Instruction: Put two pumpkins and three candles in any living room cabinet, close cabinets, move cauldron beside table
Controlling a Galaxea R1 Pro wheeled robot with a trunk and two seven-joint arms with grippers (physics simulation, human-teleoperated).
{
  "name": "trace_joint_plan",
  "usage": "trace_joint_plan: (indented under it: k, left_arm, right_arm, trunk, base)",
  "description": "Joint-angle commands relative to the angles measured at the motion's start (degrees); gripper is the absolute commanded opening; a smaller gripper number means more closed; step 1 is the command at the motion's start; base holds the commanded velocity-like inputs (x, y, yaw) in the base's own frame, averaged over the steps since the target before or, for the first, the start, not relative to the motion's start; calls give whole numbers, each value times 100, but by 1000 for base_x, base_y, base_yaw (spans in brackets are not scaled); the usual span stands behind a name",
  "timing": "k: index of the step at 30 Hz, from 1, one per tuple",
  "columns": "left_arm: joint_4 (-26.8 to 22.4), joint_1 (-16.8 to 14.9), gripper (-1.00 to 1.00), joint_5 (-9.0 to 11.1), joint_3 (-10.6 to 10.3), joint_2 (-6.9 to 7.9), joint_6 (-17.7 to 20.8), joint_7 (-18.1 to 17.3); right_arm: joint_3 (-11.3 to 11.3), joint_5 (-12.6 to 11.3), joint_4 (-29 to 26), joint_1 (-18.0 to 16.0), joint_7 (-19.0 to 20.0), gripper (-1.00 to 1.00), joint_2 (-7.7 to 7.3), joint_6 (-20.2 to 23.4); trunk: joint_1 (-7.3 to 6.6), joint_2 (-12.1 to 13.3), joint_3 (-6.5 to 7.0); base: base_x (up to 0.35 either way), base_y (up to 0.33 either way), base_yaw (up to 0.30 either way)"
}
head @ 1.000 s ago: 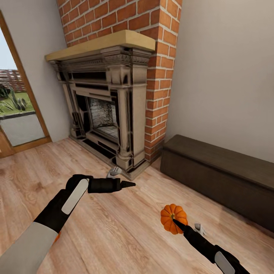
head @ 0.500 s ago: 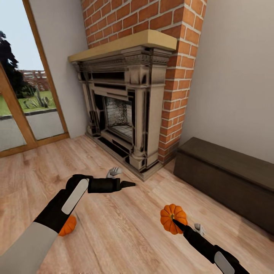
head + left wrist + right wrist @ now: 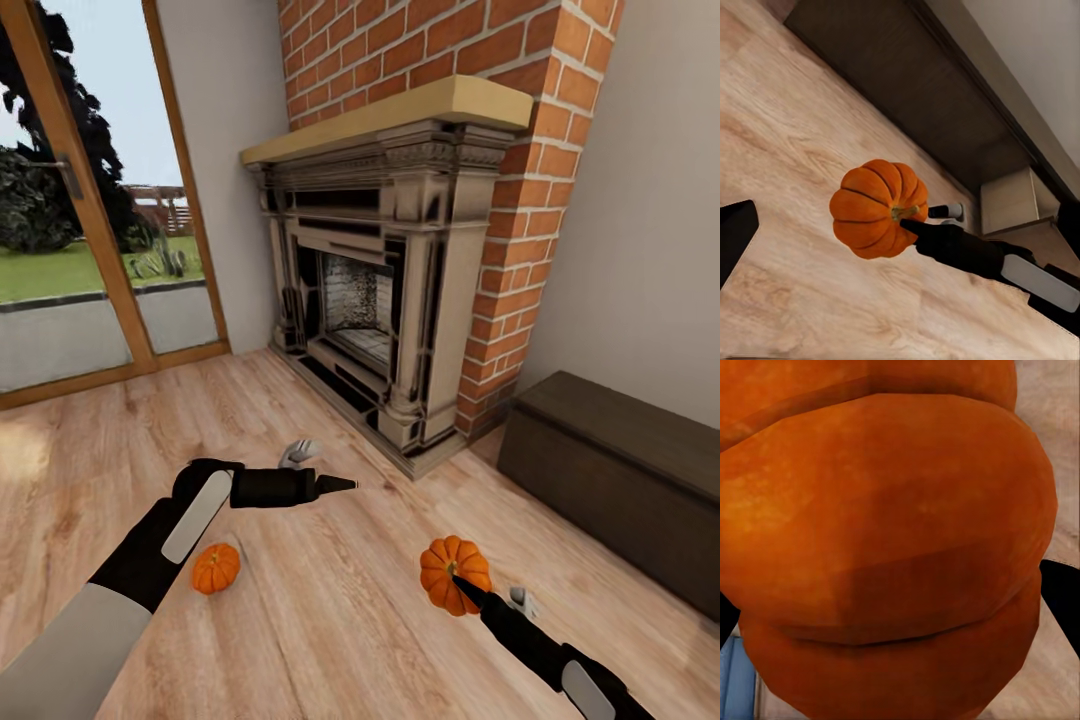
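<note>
My right gripper [image 3: 458, 582] is shut on a bright-orange ribbed pumpkin [image 3: 455, 572], held just above the wooden floor; the left wrist view shows this pumpkin [image 3: 874, 206] from the side, and its orange skin [image 3: 885, 540] sits close in front of the right wrist camera. A second pumpkin [image 3: 216, 568] lies on the floor beside my left forearm. My left gripper [image 3: 345, 486] hovers over the floor with nothing in it, and one finger [image 3: 735, 240] shows at the edge of its wrist view. The long, low dark-brown cabinet [image 3: 620, 465] stands shut against the right wall, beyond the held pumpkin.
A brick fireplace [image 3: 400, 290] with a pale mantel stands ahead, left of the cabinet. Wood-framed glass doors [image 3: 90, 250] to a garden are at the left. Bare wooden floor [image 3: 330, 620] lies between my arms.
The camera has turned left, so the fireplace and cabinet have slid right in the picture. The second pumpkin has come fully into view. Both arms keep their pose.
</note>
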Motion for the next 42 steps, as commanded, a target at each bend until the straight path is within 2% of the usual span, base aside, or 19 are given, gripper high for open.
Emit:
trace_joint_plan:
  k: [1,4,7,9,10,12,13,15,17,19,20,23,25,32,39,42]
  left_arm:
    - [9,-5,100,-22,-6,2,4,-35]
    - [44,22,100,-14,23,6,1,-42]
    - [65,31,100,-15,172,66,4,-39]
    - [78,38,100,-17,407,175,-2,-25]
    - [99,42,100,-23,640,258,-1,-5]
    - [214,45,100,-27,907,319,-11,7]
    - [463,45,100,-31,1193,362,-21,4]
    - [816,45,100,-45,1470,397,-36,2]
    - [1556,32,100,-76,1887,516,-205,4]
    - [1847,22,100,-81,2004,642,-390,10]
    - [2092,13,100,-83,2079,762,-587,19]
    - [2551,-7,100,-78,2160,912,-853,46]
    - [2971,-19,100,-58,2207,977,-1087,207]
    - [3197,-17,100,-27,2254,964,-1274,408]
    - [3228,-17,100,-17,2257,963,-1271,421]
    - [3228,-17,100,-17,2257,963,-1271,421]
  right_arm:
    - [-25,-61,-6,-2,20,-100,1,65]
    - [-21,-62,-6,0,4,-100,12,64]
    - [-20,-61,-25,-2,-224,-100,39,61]
    - [-18,-63,-52,-2,-381,-100,59,63]
    - [-17,-63,-65,-1,-463,-100,76,64]
    - [-18,-66,-85,-2,-597,-100,120,65]
    - [-20,-67,-94,-4,-649,-100,138,65]
    - [-21,-70,-137,-11,-774,-100,178,65]
    - [-23,-70,-451,-26,-1172,-100,364,90]
    - [-21,-70,-732,-33,-1501,-100,481,120]
    - [-19,-71,-1066,-43,-1882,-100,582,160]
    - [48,-76,-1822,-57,-2608,-100,791,459]
    - [162,-76,-2138,-61,-2857,-100,911,635]
    - [243,-132,-2546,-65,-3008,-100,981,842]
    - [168,-171,-3389,-1,-2987,-100,981,1411]
    - [168,-171,-3389,-1,-2987,-100,981,1411]
  trunk:
    - [-1,-2,-5]
    - [-1,-2,-5]
    - [-1,-2,-5]
    - [-1,-2,-4]
    - [-1,-2,-3]
    - [-1,-2,0]
    - [-1,-2,2]
    - [-1,-2,6]
    - [-1,-2,10]
    - [-1,-2,15]
    - [-1,-2,17]
    - [-1,-2,22]
    - [-1,-2,23]
    - [-1,-2,25]
    - [-1,-2,28]
    - [-1,-2,28]
  base:
    - [0,0,284]
    - [0,0,284]
    - [0,0,284]
    - [0,0,284]
    - [0,0,284]
    - [0,0,284]
    - [0,0,284]
    - [0,0,284]
    - [0,0,284]
    - [0,0,284]
    - [0,0,284]
    - [0,0,283]
    - [0,0,280]
    - [0,0,262]
    - [125,0,103]
    - [250,0,27]
